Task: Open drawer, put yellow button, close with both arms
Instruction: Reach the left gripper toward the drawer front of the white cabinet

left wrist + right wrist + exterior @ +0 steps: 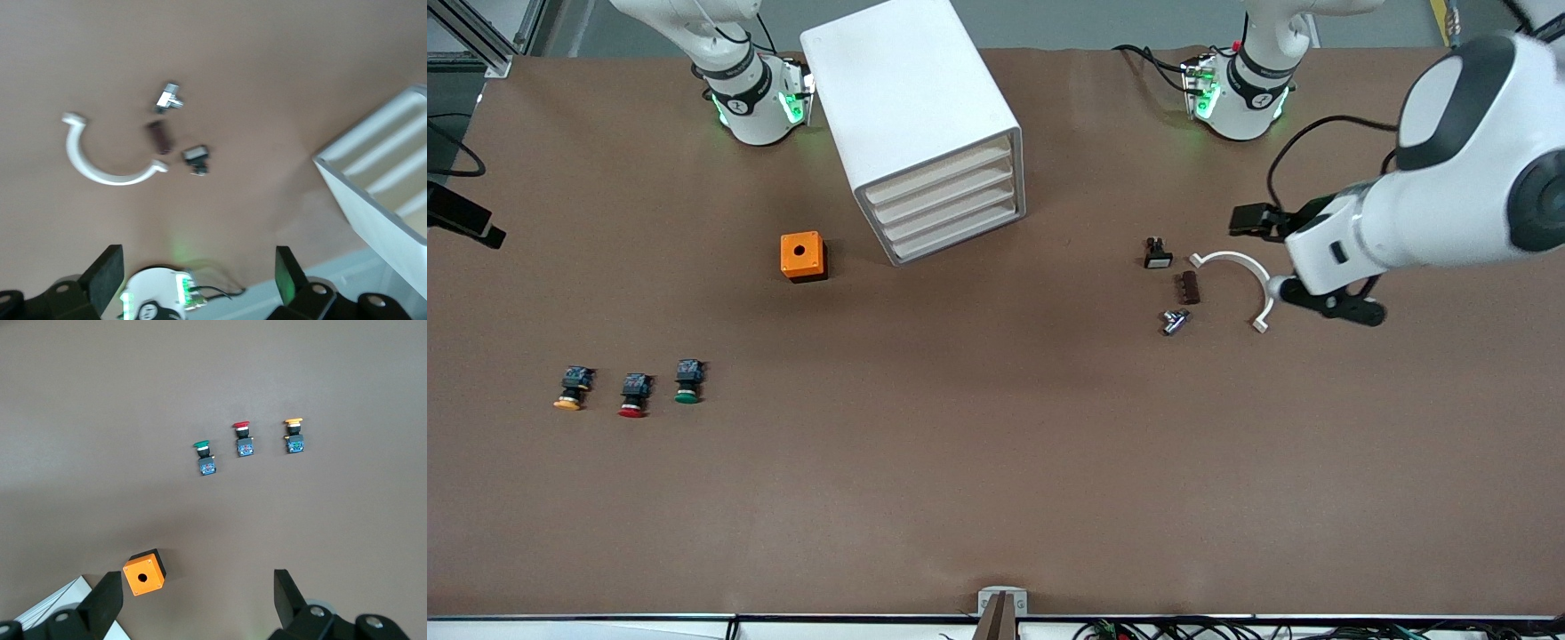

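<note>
The drawer [938,175], topmost of four in the white cabinet [911,107], sits shut; the yellow button [571,389] lies on the desk [996,462], at about 9 o'clock from the red button [633,396] and the green button [687,382], well apart from the cabinet toward the right arm's end. The left end effector [197,273] hangs wide open over the desk near the white curved clamp [1240,280]; the right end effector [197,597], also spread wide, hangs over the desk by the orange box [803,256].

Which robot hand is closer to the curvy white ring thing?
Left. The left hand hangs right beside the white ring. The right hand is high up, off to one side of the orange box, toward the right arm's end.
</note>
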